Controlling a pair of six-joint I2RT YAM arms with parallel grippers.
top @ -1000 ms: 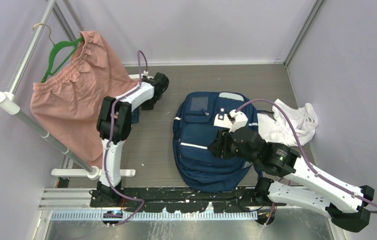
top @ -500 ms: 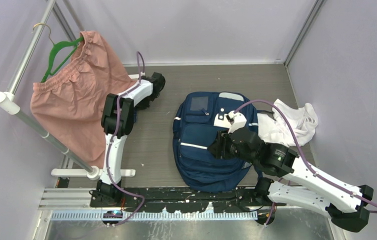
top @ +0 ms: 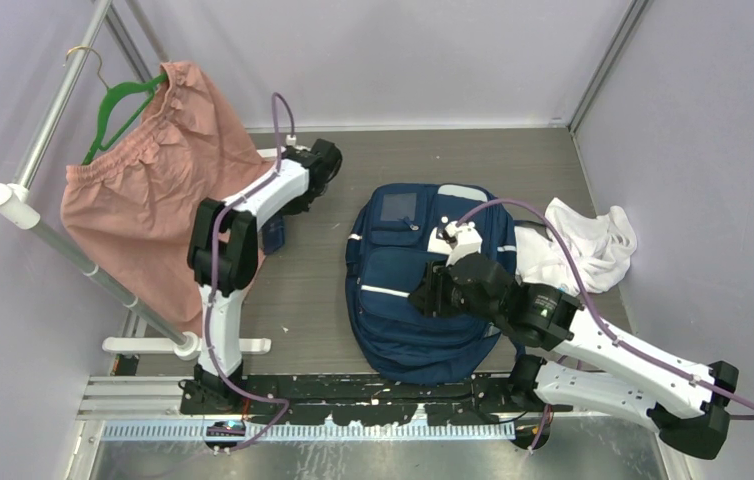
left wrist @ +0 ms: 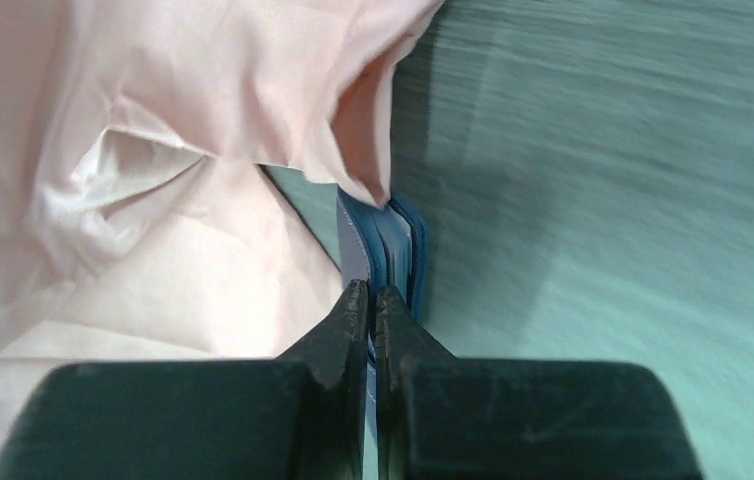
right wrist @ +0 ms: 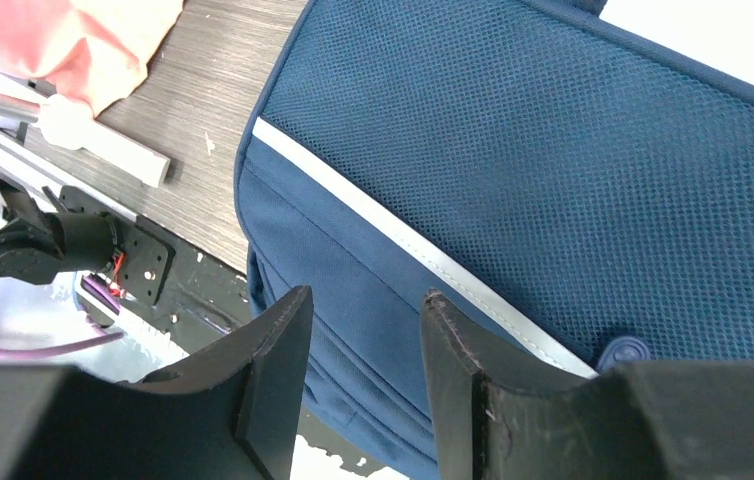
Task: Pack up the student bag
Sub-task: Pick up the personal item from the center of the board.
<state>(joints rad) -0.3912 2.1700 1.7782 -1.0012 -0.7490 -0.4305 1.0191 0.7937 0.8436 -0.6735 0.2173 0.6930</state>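
Packing barely started, as far as I can judge: nothing visibly in the student bag [top: 393, 320], no compartment seen open, zips look closed from the top view.

Left end effector [left wrist: 373, 300]: jaws fully together, pinching the near edge of what looks like a blue booklet [left wrist: 385, 240]. It is being lifted off the bench [top: 313, 290], half under the hem of the pink shorts [left wrist: 153, 150]. Well apart from the bag.

Right end effector [right wrist: 363, 335]: jaws part open, nothing between them, hovering just over the bag's lower front panel.

To do, my read: open the bag, bring the booklet over, get it in. White cloth [top: 593, 245] touches the bag's right side; can't tell if it goes in.

Bag: lies flat mid-bench between the arms, front up. Navy, mesh-textured panel, white stripe across it [right wrist: 403, 235], pale patch on the top pocket.
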